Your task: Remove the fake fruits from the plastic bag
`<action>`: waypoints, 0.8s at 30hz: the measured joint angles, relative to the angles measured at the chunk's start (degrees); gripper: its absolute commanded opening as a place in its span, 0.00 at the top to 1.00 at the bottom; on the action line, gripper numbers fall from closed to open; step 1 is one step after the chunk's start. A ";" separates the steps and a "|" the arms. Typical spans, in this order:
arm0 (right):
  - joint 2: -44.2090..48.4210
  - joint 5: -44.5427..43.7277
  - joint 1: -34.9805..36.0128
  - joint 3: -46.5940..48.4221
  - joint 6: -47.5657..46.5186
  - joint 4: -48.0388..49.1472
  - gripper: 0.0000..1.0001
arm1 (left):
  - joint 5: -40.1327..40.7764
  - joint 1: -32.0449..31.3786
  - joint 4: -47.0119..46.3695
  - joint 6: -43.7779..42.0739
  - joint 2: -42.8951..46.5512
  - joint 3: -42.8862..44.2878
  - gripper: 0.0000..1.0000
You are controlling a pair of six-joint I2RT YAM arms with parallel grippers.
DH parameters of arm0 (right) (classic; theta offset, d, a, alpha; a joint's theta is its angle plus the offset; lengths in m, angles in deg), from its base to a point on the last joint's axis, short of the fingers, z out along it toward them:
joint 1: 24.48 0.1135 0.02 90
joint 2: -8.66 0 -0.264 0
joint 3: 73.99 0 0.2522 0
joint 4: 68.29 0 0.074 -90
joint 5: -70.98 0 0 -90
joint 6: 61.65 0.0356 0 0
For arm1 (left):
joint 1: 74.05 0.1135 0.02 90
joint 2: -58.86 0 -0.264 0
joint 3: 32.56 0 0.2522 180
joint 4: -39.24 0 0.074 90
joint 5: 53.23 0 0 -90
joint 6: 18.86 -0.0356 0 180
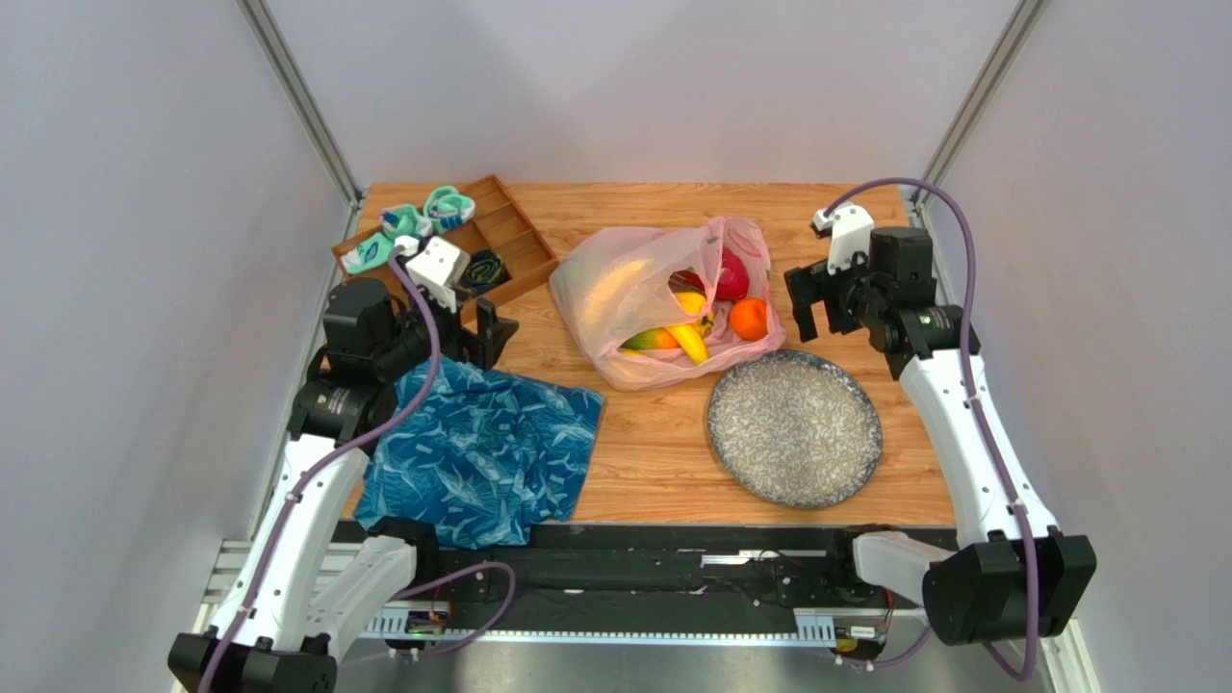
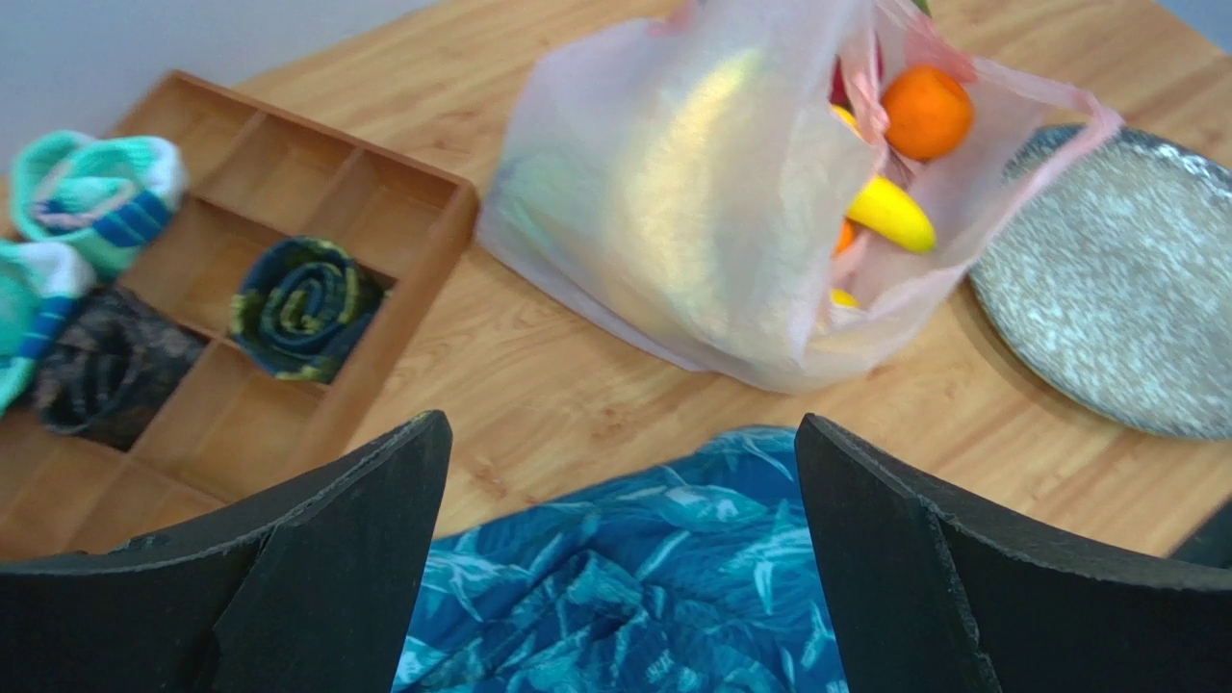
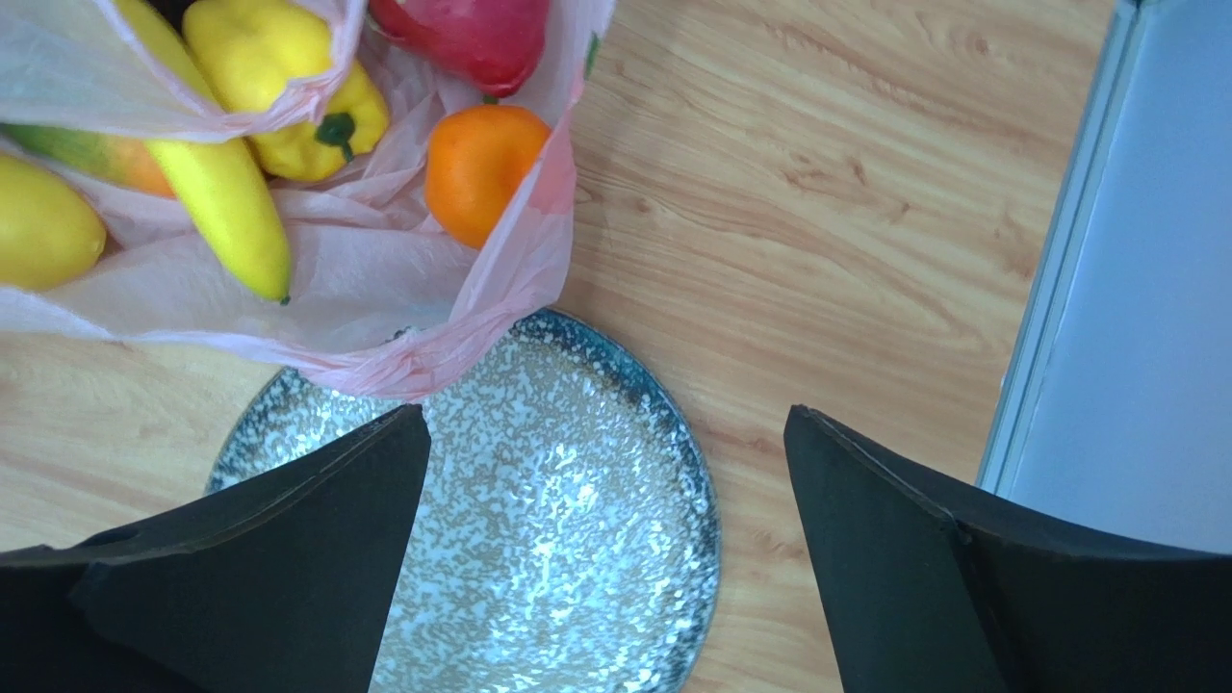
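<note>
black fingers [image 2: 347, 534] of the left gripper [image 2: 619, 433] fill the bottom of the left wrist view. they are spread wide with only air between them, over the edge of the blue leaf-patterned cloth [image 1: 482, 451]. the right gripper [image 3: 606, 415] is likewise spread wide, its jaws standing above the speckled grey plate [image 1: 793, 429].

seen from the top camera, the plastic bag [image 1: 622, 289] lies on its side on the wooden table [image 1: 636, 462], a little toward 12 o'clock from centre, its mouth gaping toward 4 o'clock. every fruit in sight is inside it or at its mouth. the orange [image 1: 748, 318] sits at the opening's 3 o'clock edge. the magenta dragon fruit [image 1: 732, 275] is just at 12 o'clock of the orange and a banana [image 1: 690, 342] at 8 o'clock of it. a mango [image 1: 647, 341] touches the banana at 9 o'clock. the right wrist view adds a yellow pepper [image 3: 282, 58] resting against the banana and a rounded yellow fruit [image 3: 41, 224] at the frame's 9 o'clock edge.

from the bag, the plate sits at 5 o'clock, and the bag's lower lip lies over its rim. the cloth is at 8 o'clock, apart from the bag. a wooden divided tray [image 1: 514, 231] with rolled socks [image 1: 448, 207] is at 10 o'clock. the left gripper is at 9 o'clock of the bag, near but not touching. the right gripper is at 3 o'clock, just beside the mouth, also not touching.
</note>
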State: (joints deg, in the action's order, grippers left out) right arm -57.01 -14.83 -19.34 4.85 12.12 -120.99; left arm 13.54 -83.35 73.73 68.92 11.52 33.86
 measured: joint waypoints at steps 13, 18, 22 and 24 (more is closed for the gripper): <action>-22.32 8.76 6.43 20.98 -11.34 0.66 0.11 | -9.77 -5.92 9.88 3.78 -11.82 8.81 0.09; -31.01 7.78 8.20 28.09 -11.17 3.93 0.10 | -8.24 -7.67 7.63 18.67 -19.52 9.01 0.10; -36.59 8.50 8.83 32.13 -9.90 3.96 0.11 | -5.40 -10.34 6.12 24.39 -26.91 10.38 0.11; -37.90 8.76 9.27 32.59 -8.90 3.78 0.10 | -4.26 -11.08 6.34 25.99 -29.66 11.89 0.12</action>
State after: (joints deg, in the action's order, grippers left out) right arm -94.91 -6.07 -10.07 37.44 3.23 -117.21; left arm 9.28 -94.43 80.07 94.91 -18.14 45.75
